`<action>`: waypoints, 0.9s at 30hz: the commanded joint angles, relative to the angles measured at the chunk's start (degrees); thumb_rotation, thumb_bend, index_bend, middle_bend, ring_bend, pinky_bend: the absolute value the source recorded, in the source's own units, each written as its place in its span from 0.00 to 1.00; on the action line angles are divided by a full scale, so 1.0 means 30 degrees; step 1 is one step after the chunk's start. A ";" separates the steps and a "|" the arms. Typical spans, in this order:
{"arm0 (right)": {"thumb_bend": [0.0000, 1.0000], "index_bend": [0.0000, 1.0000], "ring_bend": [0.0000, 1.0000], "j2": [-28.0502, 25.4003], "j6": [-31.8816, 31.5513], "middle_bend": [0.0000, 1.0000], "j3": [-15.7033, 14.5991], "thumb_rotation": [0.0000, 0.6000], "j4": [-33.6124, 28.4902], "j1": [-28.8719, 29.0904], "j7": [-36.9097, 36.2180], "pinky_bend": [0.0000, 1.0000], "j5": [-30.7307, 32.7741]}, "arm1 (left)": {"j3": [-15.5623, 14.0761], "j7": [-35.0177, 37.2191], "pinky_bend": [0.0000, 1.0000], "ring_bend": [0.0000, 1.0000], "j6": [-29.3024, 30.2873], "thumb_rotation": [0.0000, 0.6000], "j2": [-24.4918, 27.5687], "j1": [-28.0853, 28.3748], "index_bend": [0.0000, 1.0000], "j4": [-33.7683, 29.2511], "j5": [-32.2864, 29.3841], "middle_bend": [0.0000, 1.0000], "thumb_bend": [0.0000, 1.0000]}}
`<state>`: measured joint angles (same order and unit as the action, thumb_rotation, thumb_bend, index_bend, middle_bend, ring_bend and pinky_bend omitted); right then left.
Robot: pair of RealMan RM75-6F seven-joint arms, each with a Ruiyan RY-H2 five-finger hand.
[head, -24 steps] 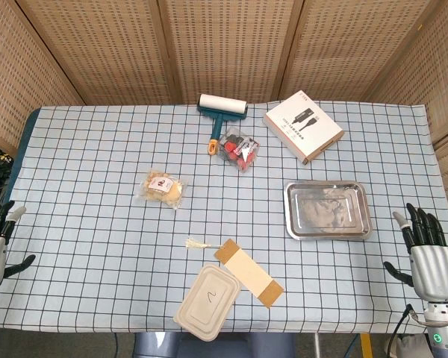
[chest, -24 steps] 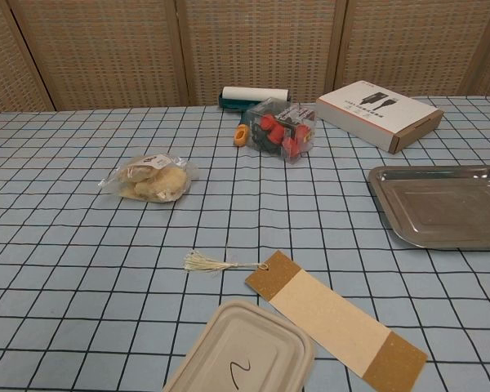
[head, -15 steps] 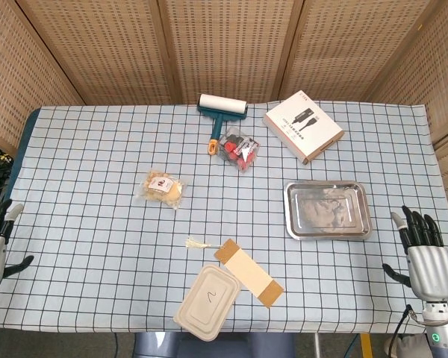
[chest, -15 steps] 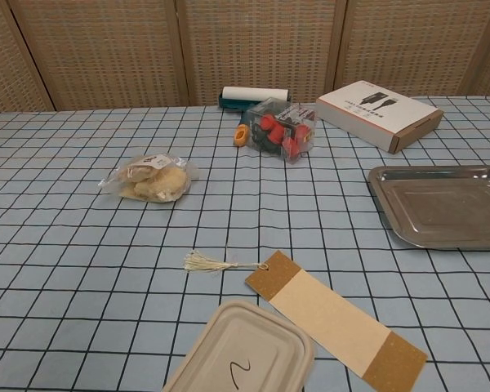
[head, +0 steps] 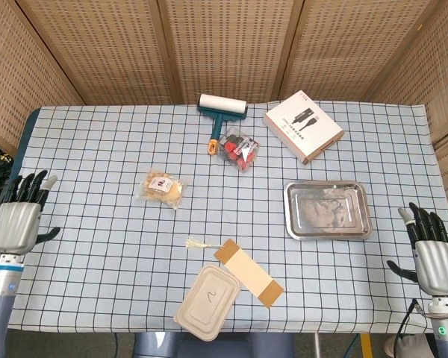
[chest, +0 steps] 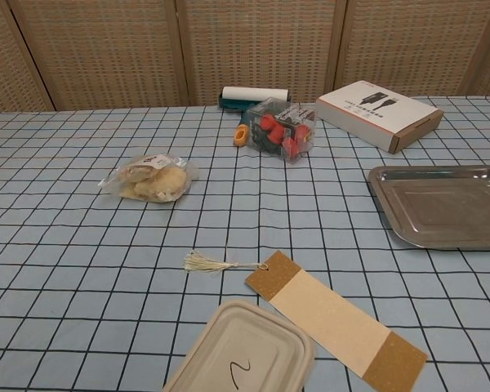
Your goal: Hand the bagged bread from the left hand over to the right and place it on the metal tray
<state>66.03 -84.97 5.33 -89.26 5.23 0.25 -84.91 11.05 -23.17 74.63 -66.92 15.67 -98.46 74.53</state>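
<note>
The bagged bread (head: 163, 188) (chest: 149, 179) lies on the checked tablecloth, left of centre, with nothing touching it. The metal tray (head: 328, 209) (chest: 441, 204) sits empty at the right. My left hand (head: 18, 221) hovers over the table's left edge, fingers spread, well to the left of the bread. My right hand (head: 434, 253) is just inside the table's right edge, below and right of the tray, fingers apart and holding nothing. Neither hand shows in the chest view.
A lint roller (head: 220, 112), a clear box of red items (head: 237, 148) and a white carton (head: 302, 125) stand at the back. A bookmark with a tassel (head: 246, 274) and a lidded pulp container (head: 207, 301) lie near the front edge.
My left hand has moved forward and right, onto the table's left edge. My right hand has shifted slightly down and right.
</note>
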 commanded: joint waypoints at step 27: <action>0.09 0.11 0.00 -0.0249 0.1834 0.00 0.0458 1.00 0.1198 0.0521 -0.1999 0.08 0.1662 | 0.0764 -1.0210 0.06 0.00 -0.9881 1.00 -0.7990 1.4013 0.05 0.9440 -1.7088 0.00 0.02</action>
<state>65.29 -79.51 6.70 -85.70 6.78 -5.71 -79.95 14.35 -52.38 46.01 -88.93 55.80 -72.37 25.45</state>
